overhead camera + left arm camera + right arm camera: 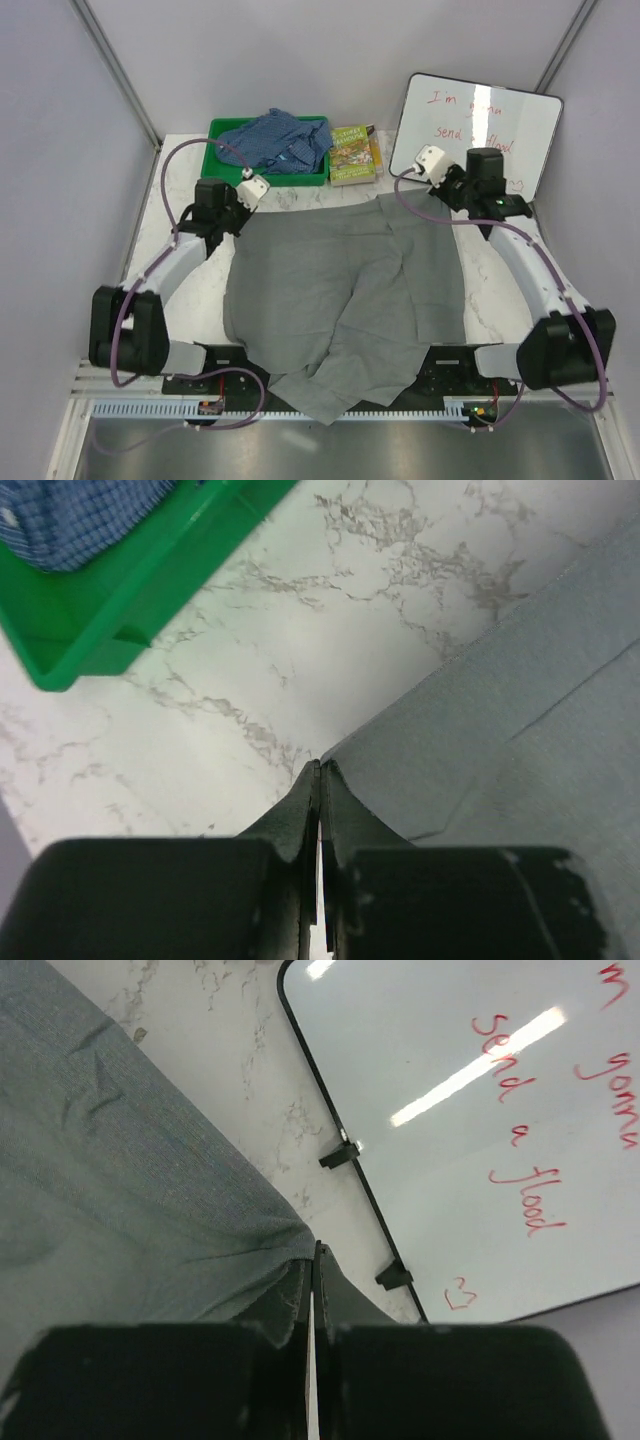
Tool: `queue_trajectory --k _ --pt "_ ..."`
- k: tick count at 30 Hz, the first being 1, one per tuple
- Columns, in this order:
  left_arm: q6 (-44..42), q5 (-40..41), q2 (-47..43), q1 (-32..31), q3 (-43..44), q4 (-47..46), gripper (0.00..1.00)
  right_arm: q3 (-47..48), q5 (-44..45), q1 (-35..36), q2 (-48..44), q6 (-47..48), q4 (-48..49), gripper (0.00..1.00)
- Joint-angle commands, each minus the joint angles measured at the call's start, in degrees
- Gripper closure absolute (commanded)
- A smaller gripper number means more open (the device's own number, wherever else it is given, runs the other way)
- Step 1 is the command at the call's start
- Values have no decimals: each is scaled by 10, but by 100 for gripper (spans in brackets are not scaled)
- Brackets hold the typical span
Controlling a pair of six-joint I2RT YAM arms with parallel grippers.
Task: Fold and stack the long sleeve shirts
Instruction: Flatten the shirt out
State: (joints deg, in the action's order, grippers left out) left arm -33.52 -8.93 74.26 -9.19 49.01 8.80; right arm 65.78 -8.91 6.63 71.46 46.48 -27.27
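1. pinches the far left corner of the grey shirt (350, 290) in the left gripper (320, 772), jaws pressed together on the cloth edge, just beside bare marble table (330, 600).
2. pinches the far right corner in the right gripper (314, 1256), jaws likewise shut tight, with creases fanning out from the nip; sits close to the whiteboard (480, 1110).
3. leaves the grey shirt lying open across the middle of the table, rumpled, with loose creases near its centre and a flap hanging over the near edge between the arm bases; shows no tidy fold yet.
4. leaves the blue shirt (278, 140) bunched in the green tray (222, 128) at the far left, beside a book (352, 155), well apart from both grippers.
5. looks like an early stage, as a judgement: nothing folded, nothing stacked.
6. to do: fold the grey shirt, fetch and fold the blue shirt, then set one on the other.
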Motion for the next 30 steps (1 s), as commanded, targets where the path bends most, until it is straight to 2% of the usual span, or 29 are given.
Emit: queue_trajectory --k 1,3,4,5,6,8,9,10,11,12,13,14,16,17,20,23,30 --pt "-19 32 155 5 81 -100 98 46 36 5 121 -23 112 98" --pt "-15 54 209 6 137 -97 98 85 62 14 180 -32 110 75" --pt "-11 63 250 5 157 -92 94 99 77 15 196 -38 97 61" --pt "-6 67 262 6 198 -65 89 134 85 15 211 -50 82 38" --pt "2 76 267 7 209 -36 85 152 117 15 233 -52 63 35" --pt "23 68 240 12 209 -7 70 193 115 -6 236 -46 -12 29" --pt "24 44 220 13 202 31 64 203 108 -14 223 -42 -43 28" --pt "19 24 202 12 195 61 47 212 71 -22 213 -34 -116 26" --pt "17 7 165 11 183 93 45 222 53 -29 200 -16 -153 20" --pt "11 -34 147 11 175 131 44 227 32 -28 176 -1 -201 19" --pt "3 -54 130 10 162 187 43 230 -20 -24 164 8 -291 19" --pt "-4 -68 94 8 125 210 43 218 -36 -15 150 12 -326 20" --pt "-18 -101 63 4 85 248 43 176 -43 49 110 18 -379 25" --pt "-21 -105 53 1 48 255 43 113 -29 114 96 13 -380 29" --pt "-24 -110 36 -5 -8 268 46 -9 12 217 61 -22 -331 38" --pt "-26 -101 45 -8 -36 277 49 -78 42 252 80 -31 -281 46" --pt "-12 -57 117 -9 -47 261 52 -144 114 251 176 -10 -173 53"
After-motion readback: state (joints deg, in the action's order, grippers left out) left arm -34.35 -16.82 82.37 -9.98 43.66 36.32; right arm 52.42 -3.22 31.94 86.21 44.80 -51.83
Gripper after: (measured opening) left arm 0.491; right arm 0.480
